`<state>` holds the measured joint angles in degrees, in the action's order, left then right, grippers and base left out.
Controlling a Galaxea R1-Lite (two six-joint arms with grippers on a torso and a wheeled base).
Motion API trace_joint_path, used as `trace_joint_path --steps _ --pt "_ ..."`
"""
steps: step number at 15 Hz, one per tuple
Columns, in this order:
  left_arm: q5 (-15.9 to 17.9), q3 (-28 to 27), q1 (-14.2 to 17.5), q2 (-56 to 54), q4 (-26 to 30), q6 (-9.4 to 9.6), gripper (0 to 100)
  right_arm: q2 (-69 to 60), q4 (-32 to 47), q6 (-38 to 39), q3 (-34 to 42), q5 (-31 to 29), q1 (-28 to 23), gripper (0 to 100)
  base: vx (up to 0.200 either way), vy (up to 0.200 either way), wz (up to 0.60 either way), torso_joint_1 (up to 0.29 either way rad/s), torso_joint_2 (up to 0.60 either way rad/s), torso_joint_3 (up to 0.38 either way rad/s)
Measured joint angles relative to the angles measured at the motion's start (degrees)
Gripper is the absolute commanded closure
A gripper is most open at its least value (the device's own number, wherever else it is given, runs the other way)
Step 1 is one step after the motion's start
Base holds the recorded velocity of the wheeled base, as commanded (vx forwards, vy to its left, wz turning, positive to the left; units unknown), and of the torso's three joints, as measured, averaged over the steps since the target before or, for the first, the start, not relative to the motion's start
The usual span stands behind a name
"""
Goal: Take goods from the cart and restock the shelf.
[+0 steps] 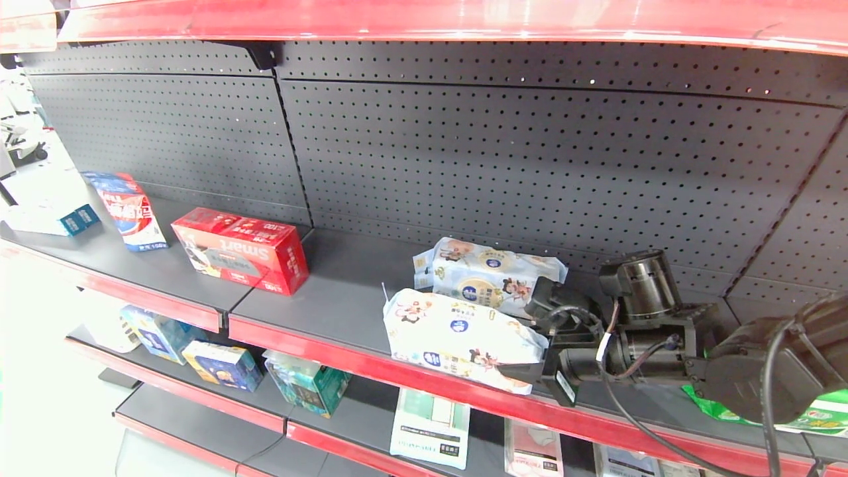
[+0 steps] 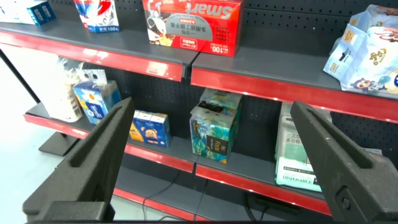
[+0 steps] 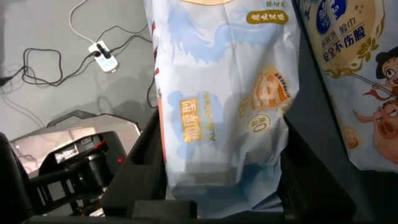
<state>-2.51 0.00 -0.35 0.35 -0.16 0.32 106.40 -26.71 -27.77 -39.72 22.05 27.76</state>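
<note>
Nearest to us, the right gripper [image 1: 536, 338] is pinching a soft pack of wipes [image 1: 457, 334] between its two black fingers [image 3: 140, 171], one pressing on each side of the pack's end. The pack is lying at the front of the grey shelf board [image 1: 344, 291], with its near end out over the red lip. Whether it is resting its weight on the board, we cannot tell. Its wrapper is pale blue and white and is carrying cartoon figures, a round blue badge and an orange seal.

Just behind it, a second wipes pack [image 1: 493, 271] with matching cartoon print is lying near the perforated back panel. A green packet [image 1: 828, 411] is sitting at the board's right end.

Further left on the same board, we are seeing a red carton [image 1: 242, 248] with large white lettering, then a blue, red and white pouch [image 1: 126, 209], and a small teal box [image 1: 78, 218].

The left gripper [image 2: 211, 155] is hovering in front of the lower shelves with its jaws spread wide and nothing between them. Beyond it, a teal tissue box [image 2: 214, 127], a blue box [image 2: 149, 127] and a white and green pack [image 2: 298, 155] are standing on the shelf below.
</note>
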Motion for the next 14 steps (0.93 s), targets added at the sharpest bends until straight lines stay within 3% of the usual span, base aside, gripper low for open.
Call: trace_joint_path --steps 11,12,14 --pt "0.05 0.0 0.0 0.0 0.0 -0.02 0 1.54 0.77 0.73 -2.4 -0.11 0.0 100 0.0 0.0 0.0 0.0 0.0 0.0" --pt "0.05 0.0 0.0 0.0 0.0 0.0 0 1.6 0.77 0.73 -2.45 -0.18 0.0 0 0.0 0.0 0.0 0.0 0.0 0.0" --pt "0.0 0.0 0.0 0.0 0.0 0.0 0 1.71 0.93 0.78 -2.34 -0.3 0.0 0 0.0 0.0 0.0 0.0 0.0 0.0"
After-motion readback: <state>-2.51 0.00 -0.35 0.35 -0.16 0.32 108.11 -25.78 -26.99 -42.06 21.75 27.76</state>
